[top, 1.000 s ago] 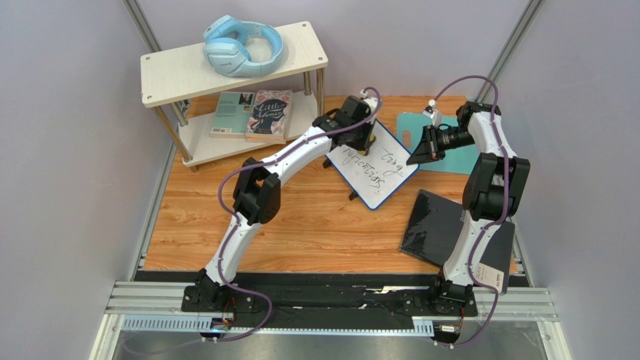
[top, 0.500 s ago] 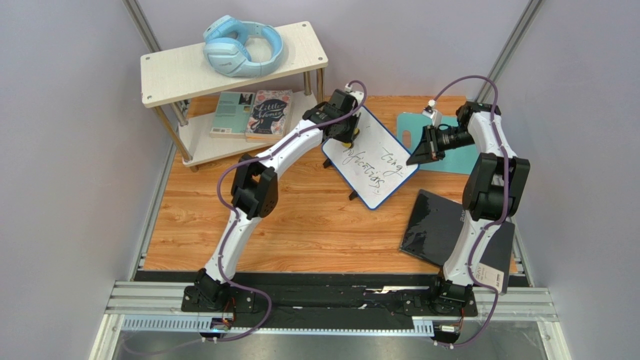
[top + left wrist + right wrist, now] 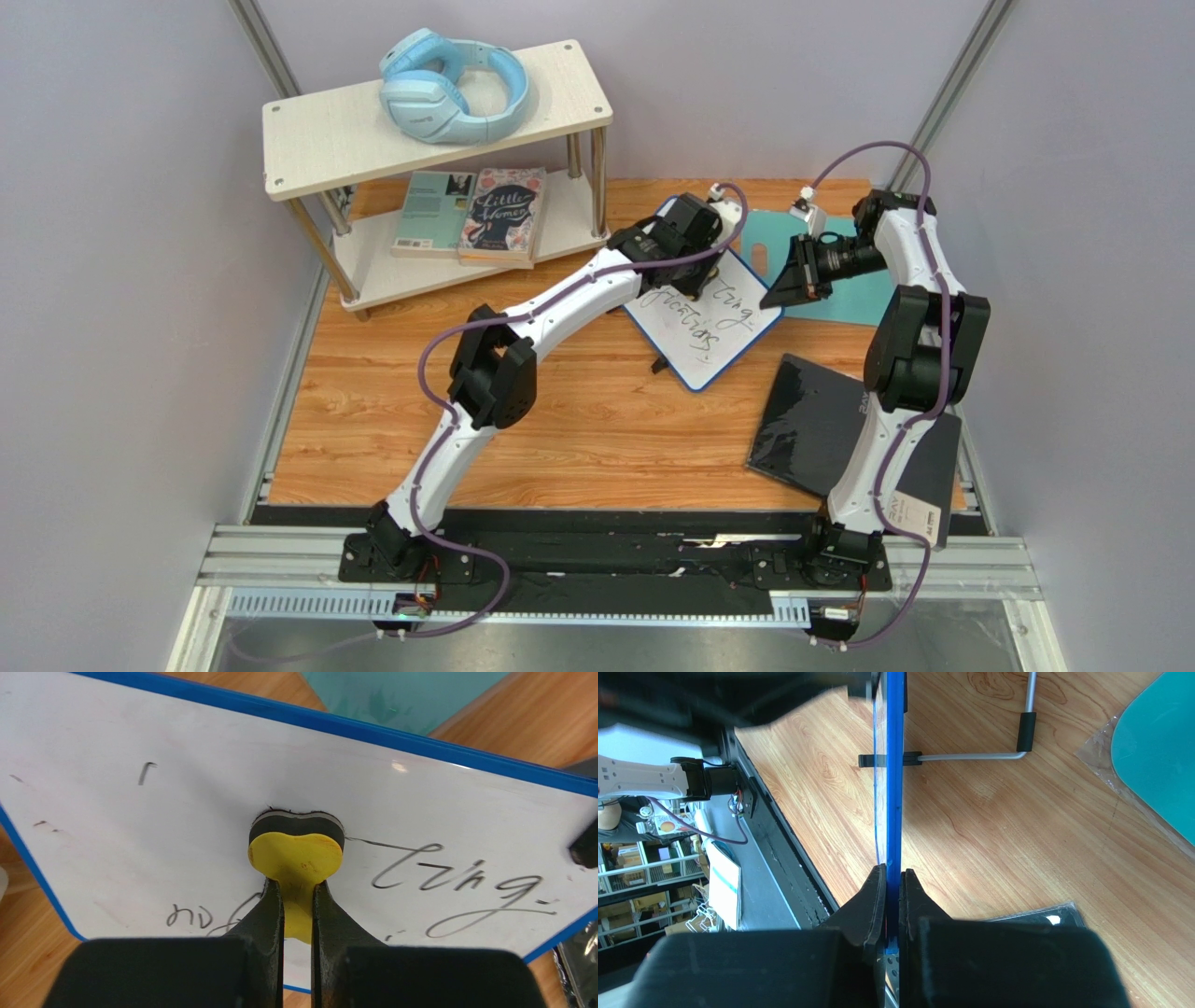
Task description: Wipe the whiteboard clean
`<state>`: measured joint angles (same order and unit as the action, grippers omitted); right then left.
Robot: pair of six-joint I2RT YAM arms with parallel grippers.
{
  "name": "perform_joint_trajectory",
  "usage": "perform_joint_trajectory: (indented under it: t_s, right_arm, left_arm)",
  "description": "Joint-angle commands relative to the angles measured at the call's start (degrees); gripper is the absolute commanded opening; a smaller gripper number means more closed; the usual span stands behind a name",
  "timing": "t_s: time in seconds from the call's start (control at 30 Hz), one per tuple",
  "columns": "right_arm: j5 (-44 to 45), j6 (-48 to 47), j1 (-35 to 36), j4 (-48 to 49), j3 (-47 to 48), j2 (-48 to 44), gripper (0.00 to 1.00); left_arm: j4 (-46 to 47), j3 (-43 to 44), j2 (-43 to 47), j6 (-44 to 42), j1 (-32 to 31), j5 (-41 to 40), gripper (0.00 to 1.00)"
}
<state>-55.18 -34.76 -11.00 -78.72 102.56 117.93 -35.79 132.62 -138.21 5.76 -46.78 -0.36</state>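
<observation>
The whiteboard [image 3: 709,329] has a thin blue frame and dark handwriting; it stands tilted on black feet on the wooden table. In the left wrist view its white face [image 3: 210,798] fills the frame, with "ting" written at the right and scraps of writing at the left. My left gripper [image 3: 297,903] is shut on a yellow eraser [image 3: 296,855] whose dark felt presses on the board; from above the gripper [image 3: 687,245] sits over the board's far part. My right gripper [image 3: 893,889] is shut on the board's blue edge [image 3: 894,777], seen edge-on; from above it [image 3: 774,294] is at the board's right side.
A teal mat [image 3: 842,273] lies behind the right gripper. A black glossy panel [image 3: 821,420] lies at the right front. A white two-tier shelf [image 3: 323,133] at the back left carries blue headphones [image 3: 452,87] and books [image 3: 477,213].
My left gripper with the eraser has swept from the board's far left corner to the right, across the upper part of the board. The right arm has not moved.
</observation>
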Motion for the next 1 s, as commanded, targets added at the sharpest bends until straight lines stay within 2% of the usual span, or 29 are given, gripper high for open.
perform_joint_trajectory:
  t_s: [0.0,0.4,0.63,0.97]
  right_arm:
    - [0.33,-2.68,1.16,0.14,1.94,-0.95,0.00]
    - [-0.54,-1.71,1.16,1.02,2.11,-0.95,0.00]
    - [-1.51,-1.27,1.16,1.11,2.55,-0.68,0.00]
    - [-1.25,-0.48,1.16,1.20,3.34,-0.33,0.00]
  left_arm:
    - [1.42,-4.21,-0.39,-0.75,-6.29,6.69,0.00]
    - [3.18,-6.93,-0.39,-0.75,-12.89,5.19,0.00]
    - [6.52,-10.18,0.31,-3.91,-13.42,6.51,0.00]
    - [4.16,-9.92,-0.92,-9.71,-14.12,8.88,0.00]
